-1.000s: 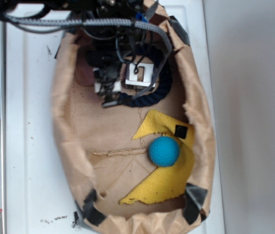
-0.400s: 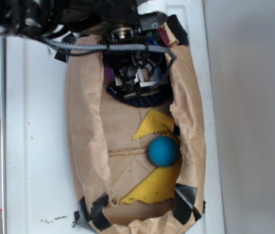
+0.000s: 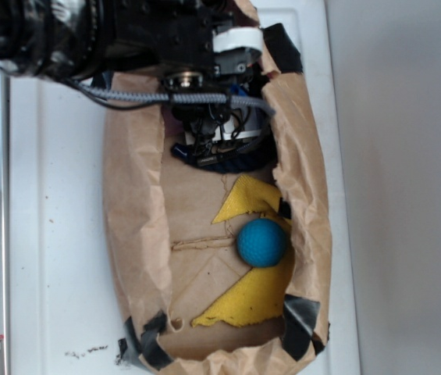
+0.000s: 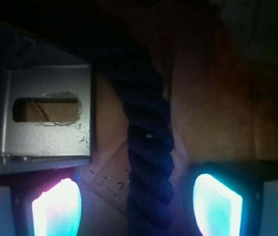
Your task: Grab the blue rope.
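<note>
Setting: a brown paper bag [image 3: 138, 234] lies open on a white table [image 3: 56, 234]; inside are a yellow cloth [image 3: 255, 293] and a teal ball [image 3: 262, 242]
Rope: the blue rope [image 4: 146, 147], a dark twisted cord, lies at the bag's far end under the arm; in the wrist view it runs straight between the two fingers
Pincer: the gripper [image 4: 139, 201] is spread wide, grasping nothing; its glowing pads [image 4: 56, 206] stand clear of the rope on both sides
Metal block: a grey slotted bracket [image 4: 47, 120] sits just beside the rope
Doing it well: probably lower until the pads flank the cord's thickness, stay centred, then close squarely; avoid pinching the bracket or the bag's paper
</note>
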Controlling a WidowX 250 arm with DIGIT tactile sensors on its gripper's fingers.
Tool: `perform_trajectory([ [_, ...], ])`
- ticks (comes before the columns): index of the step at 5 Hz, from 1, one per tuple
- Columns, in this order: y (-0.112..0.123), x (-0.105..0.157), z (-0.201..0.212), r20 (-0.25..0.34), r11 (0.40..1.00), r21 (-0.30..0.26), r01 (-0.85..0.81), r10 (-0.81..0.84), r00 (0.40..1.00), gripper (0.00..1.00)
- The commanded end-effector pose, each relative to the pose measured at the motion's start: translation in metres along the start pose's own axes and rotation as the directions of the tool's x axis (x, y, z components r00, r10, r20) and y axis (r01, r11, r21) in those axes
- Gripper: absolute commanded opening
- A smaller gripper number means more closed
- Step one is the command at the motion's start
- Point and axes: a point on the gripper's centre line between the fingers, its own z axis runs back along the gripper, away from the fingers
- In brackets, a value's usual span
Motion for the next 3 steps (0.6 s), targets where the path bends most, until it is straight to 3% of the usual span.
perform_trajectory([
  [1, -0.0302, 0.0048, -0.0005, 0.016, 0.997, -0.023, 0.067, -0.067, 0.998, 1.00],
  [2, -0.0290, 0.0086, 0.0028, 0.016, 0.998, -0.041, 0.050, -0.049, 0.999, 0.00],
  [3, -0.0279, 0.0107, 0.0060, 0.025, 0.997, -0.051, 0.052, -0.051, 0.998, 0.00],
])
